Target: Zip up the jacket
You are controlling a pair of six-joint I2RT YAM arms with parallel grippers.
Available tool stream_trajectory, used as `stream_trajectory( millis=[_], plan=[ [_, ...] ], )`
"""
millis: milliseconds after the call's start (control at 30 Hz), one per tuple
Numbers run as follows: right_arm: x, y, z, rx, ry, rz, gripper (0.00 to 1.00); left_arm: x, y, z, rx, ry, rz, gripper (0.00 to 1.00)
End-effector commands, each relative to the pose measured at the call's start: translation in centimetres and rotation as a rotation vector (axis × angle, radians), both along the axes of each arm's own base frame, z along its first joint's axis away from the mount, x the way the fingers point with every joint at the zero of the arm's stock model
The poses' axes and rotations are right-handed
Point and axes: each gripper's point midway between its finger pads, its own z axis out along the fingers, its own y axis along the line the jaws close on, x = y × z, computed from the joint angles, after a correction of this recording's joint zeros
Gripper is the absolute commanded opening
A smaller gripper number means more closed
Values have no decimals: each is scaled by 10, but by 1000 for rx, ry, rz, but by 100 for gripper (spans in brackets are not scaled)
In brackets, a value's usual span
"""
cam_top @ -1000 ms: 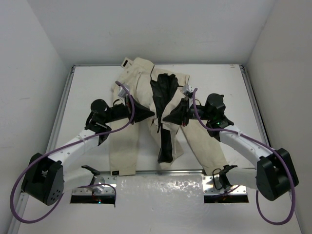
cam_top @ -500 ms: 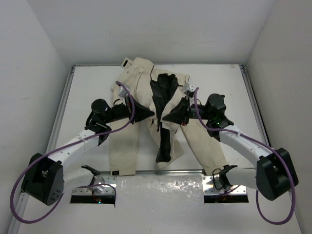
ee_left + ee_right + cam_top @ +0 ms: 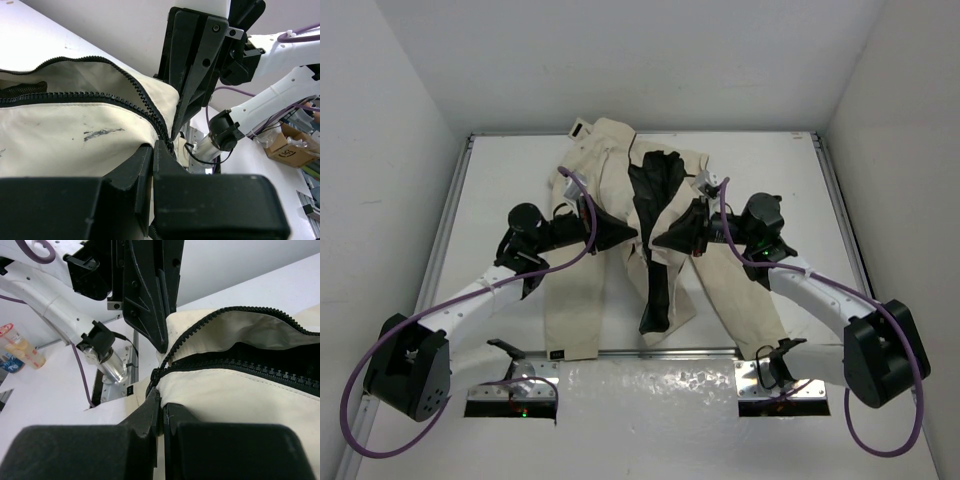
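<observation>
The jacket (image 3: 615,195) is laid out on the white counter (image 3: 500,170), roughly centred and nearer the far edge. It is spread lengthwise, and its hem reaches toward the arm bases. The front is seen parted, and the black lining (image 3: 655,180) is exposed down the middle.

The left gripper (image 3: 632,236) is brought in from the left and the right gripper (image 3: 658,242) from the right. Their tips are set close together over the parted front, about halfway down the garment.

- Left wrist view: the left gripper (image 3: 154,146) is clenched, and the cream cloth (image 3: 75,125) is pinched at the point where the two rows of zipper teeth (image 3: 135,95) converge. The right gripper (image 3: 174,131) is seen just beyond, pointing down at the same spot.
- Right wrist view: the right gripper (image 3: 159,394) is likewise clamped tight on the jacket edge (image 3: 240,390) beside the meeting point of the zipper teeth (image 3: 215,315). The left gripper (image 3: 161,345) is seen opposite, very near.

The fabric is held up high between the two grips. The teeth are seen separated above the junction. A slider cannot be made out.
</observation>
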Motion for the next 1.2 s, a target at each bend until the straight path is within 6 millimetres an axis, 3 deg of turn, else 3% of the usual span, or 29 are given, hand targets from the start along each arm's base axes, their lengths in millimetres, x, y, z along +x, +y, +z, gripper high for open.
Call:
stream_trajectory(
  millis=[0,233,400,733,1167],
  plan=[
    [-2,2,19,48,-91,13,0,-9,-4,21,-23,-80,-28,0],
    [6,4,27,70,-38,-19,0,-10,-4,21,-11,-102,-31,0],
    [9,3,18,48,-12,-43,0,-20,-8,18,20,-141,-88,0],
    [37,6,22,22,38,-144,0,-26,-10,-16,130,-151,-147,0],
    [66,-2,18,-1,69,-313,0,-26,-10,-20,158,-182,-170,0]
  ],
)
